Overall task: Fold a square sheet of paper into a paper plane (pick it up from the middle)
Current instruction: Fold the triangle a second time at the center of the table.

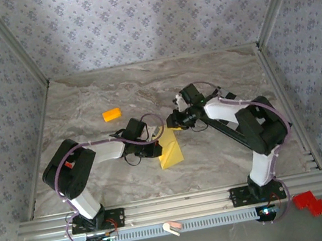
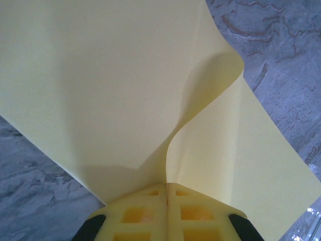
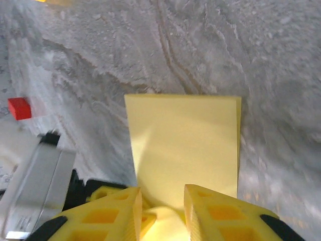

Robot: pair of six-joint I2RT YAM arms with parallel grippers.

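Paper (image 1: 171, 151) pinched in closed left end effector (image 2: 167, 190), right end effector (image 3: 161, 195) parted over it, orange block (image 1: 111, 114) beyond.

Left arm (image 1: 80, 171): rises from its base on the near left, elbow bent, forearm stretched to the right.
Left hand (image 2: 167, 187): fingers (image 2: 135, 213) pressed flat together, clamping an edge of the square sheet of paper (image 2: 100, 75).
Right arm (image 1: 258, 126): folded at the elbow, forearm reaching left.
Right hand (image 3: 161, 193): fingers (image 3: 213, 213) parted, with a clear gap between them.
Hands: near each other, not touching.
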